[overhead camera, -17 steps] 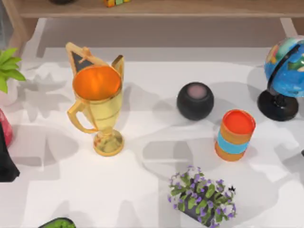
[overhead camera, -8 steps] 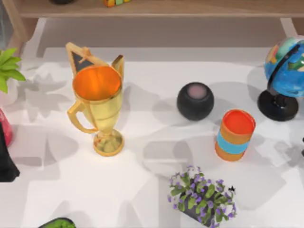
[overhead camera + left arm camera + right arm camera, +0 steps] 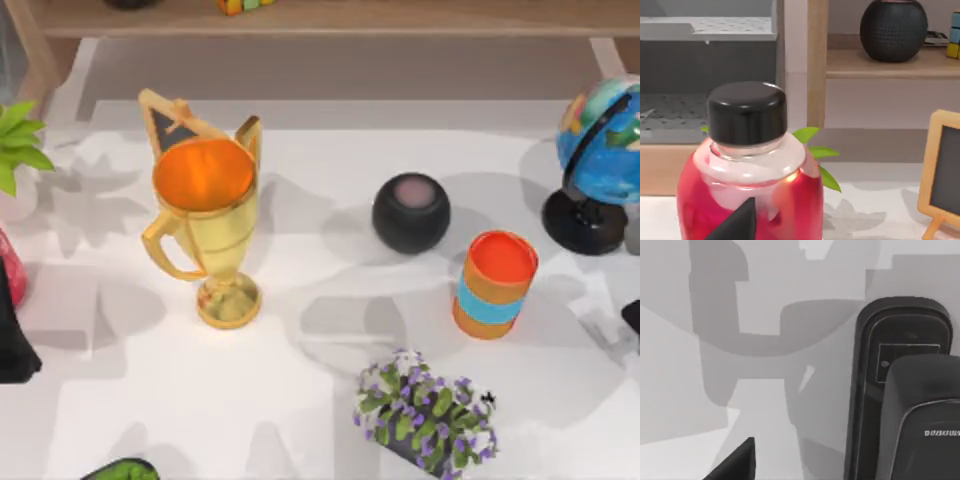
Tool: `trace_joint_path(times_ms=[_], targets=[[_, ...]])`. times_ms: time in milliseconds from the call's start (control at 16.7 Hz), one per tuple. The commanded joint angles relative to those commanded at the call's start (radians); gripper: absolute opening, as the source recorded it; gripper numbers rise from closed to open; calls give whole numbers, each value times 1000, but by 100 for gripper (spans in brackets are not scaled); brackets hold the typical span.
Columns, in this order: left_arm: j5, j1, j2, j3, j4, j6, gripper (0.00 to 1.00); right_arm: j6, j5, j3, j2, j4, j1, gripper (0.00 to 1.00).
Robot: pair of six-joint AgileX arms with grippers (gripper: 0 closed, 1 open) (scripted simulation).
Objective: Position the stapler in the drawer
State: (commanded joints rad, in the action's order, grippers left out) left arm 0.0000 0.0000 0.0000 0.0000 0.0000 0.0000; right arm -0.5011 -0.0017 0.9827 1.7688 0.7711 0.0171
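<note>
The black stapler (image 3: 905, 390) lies flat on the white table (image 3: 685, 405) directly under the right wrist camera, and one dark fingertip (image 3: 737, 460) of the right gripper hangs above bare table beside it; whether those fingers are spread or pressed together cannot be told. At the top view's right edge a dark shape (image 3: 632, 318) pokes in, near the orange cup (image 3: 494, 284) and the globe (image 3: 602, 160). The left arm (image 3: 14, 335) is parked at the left edge beside a red bottle (image 3: 747, 185), one dark fingertip (image 3: 737, 222) in front of it, its finger state equally unclear.
</note>
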Motion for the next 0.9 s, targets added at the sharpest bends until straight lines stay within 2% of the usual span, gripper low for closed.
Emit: trace_joint_path(times_ms=[300,900], targets=[[0,0,0,0,0,0,100,0,0,-24,22,-31,0,100],[0,0,0,0,0,0,100,0,0,-24,22,-31,0,25]])
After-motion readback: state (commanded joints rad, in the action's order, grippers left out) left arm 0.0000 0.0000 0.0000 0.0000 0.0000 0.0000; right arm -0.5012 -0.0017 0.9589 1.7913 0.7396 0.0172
